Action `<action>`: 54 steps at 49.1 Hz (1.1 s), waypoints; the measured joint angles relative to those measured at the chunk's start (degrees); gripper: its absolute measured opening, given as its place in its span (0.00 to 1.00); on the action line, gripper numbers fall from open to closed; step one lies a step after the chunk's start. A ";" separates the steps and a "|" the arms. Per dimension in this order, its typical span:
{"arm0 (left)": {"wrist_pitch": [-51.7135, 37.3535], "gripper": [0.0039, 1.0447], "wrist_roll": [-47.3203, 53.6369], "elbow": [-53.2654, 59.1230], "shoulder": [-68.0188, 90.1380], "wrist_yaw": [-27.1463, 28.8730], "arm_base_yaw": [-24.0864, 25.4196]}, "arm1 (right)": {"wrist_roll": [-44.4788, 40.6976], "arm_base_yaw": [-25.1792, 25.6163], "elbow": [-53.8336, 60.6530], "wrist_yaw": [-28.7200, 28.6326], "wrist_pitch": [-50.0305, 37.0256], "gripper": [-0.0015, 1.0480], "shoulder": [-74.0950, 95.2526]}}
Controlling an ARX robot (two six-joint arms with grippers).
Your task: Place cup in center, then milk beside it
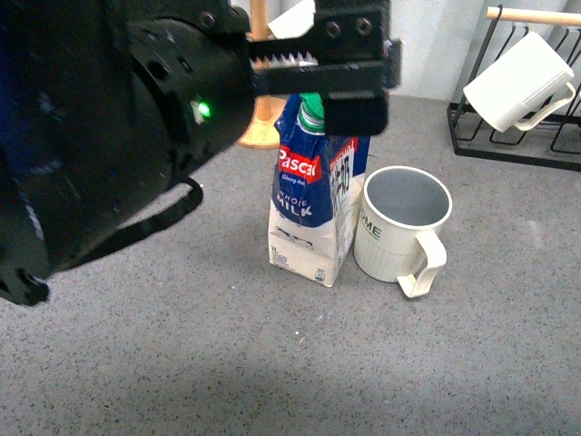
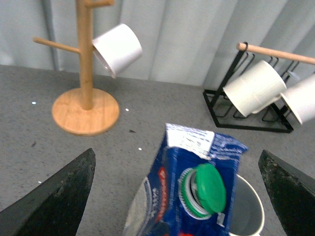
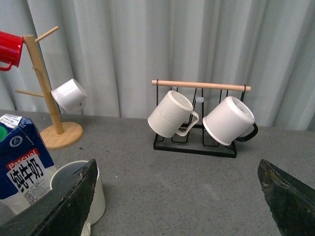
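— So which step is this?

— Judging by the layout, the last one. The cup [image 1: 402, 224] stands upright near the middle of the table [image 1: 227, 363], handle toward the near right, and the milk [image 1: 315, 204] stands upright just to its left, the two touching or very nearly so.

— Are the fingers on the carton?

— No. The left gripper [image 2: 177, 189] points nearly level at the milk from the near side with its fingers [image 2: 59, 191] spread wide, clear of the carton on both sides. The right gripper [image 3: 177, 206] is also wide open, holding nothing, off to the right of the cup.

— What next?

— Probably just lifting the left arm straight up, so nothing clips the carton top and tips it.
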State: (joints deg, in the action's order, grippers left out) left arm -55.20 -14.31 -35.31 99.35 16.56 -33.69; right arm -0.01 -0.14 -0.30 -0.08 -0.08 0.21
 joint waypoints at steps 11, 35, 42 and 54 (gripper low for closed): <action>-0.37 0.94 -0.35 4.20 -4.61 1.53 10.03 | 0.02 0.00 -0.02 0.00 0.00 0.91 0.00; -10.84 0.35 13.03 21.27 -18.86 -3.80 20.46 | 0.00 0.00 -0.02 0.00 0.00 0.91 0.00; -8.13 0.11 13.31 25.59 -25.44 -6.25 23.30 | 0.00 0.00 -0.02 -0.02 0.00 0.91 0.00; -2.69 0.04 13.79 29.73 -35.01 -9.33 26.08 | 0.02 0.00 -0.02 0.00 0.00 0.91 0.00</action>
State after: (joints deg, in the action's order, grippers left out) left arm -57.89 -0.51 -5.58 64.34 7.22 -7.62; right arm 0.01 -0.14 -0.32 -0.08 -0.08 0.21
